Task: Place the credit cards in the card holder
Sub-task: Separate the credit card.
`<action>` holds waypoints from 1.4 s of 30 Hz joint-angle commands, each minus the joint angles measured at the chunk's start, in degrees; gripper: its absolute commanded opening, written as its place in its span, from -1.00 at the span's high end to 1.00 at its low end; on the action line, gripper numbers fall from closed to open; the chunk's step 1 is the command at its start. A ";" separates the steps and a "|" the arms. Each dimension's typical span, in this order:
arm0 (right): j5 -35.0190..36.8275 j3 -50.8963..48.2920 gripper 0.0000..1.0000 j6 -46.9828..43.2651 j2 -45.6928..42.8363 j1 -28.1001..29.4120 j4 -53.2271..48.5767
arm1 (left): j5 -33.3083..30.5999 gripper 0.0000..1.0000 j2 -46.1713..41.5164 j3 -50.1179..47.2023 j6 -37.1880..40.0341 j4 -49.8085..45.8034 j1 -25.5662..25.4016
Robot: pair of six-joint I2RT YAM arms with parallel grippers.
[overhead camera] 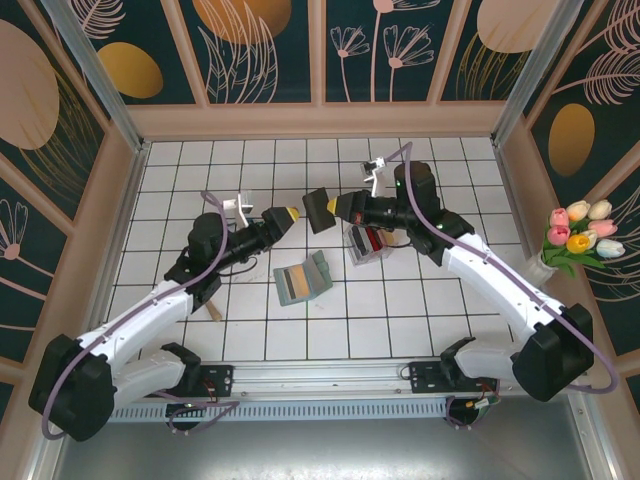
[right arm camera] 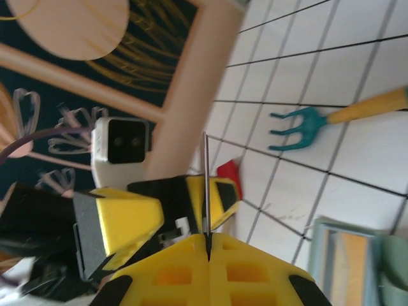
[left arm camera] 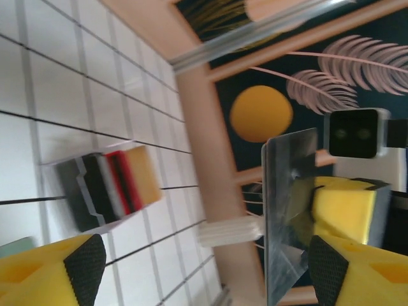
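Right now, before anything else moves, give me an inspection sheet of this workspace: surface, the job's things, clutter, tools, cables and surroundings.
Surface: white tiled table, dark grid lines.
Job's things: one dark grey card held in the air; other cards stacked in a clear case; grey-green card holder lying on the tiles near the middle.
Clutter: teal rake with a wooden handle.
Grippers: left tool open, facing the card; right tool shut on the card.
Cables: purple cables loop along both arms.
Surroundings: floral wall panels; tulips at the right side.
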 commanded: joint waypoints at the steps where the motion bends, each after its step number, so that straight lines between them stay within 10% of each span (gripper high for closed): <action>1: -8.54 -0.61 1.00 2.23 0.58 -0.43 7.12 | 5.88 -0.66 0.64 1.10 -3.53 11.75 0.16; 17: -8.09 -1.95 1.00 -0.55 5.64 -0.46 5.05 | 9.21 0.55 3.66 0.95 -6.39 20.59 0.16; 22: -12.57 -4.46 0.63 0.39 8.02 -0.48 9.09 | 8.81 0.78 3.94 -0.66 -5.23 17.77 0.15; 26: -15.09 -5.45 0.24 1.28 9.12 -0.42 12.19 | 10.24 0.84 4.77 -2.13 -5.63 19.25 0.23; 42: -12.40 -4.30 0.55 -2.68 11.87 -0.46 6.27 | 12.10 0.63 8.45 -2.54 -9.40 23.53 0.16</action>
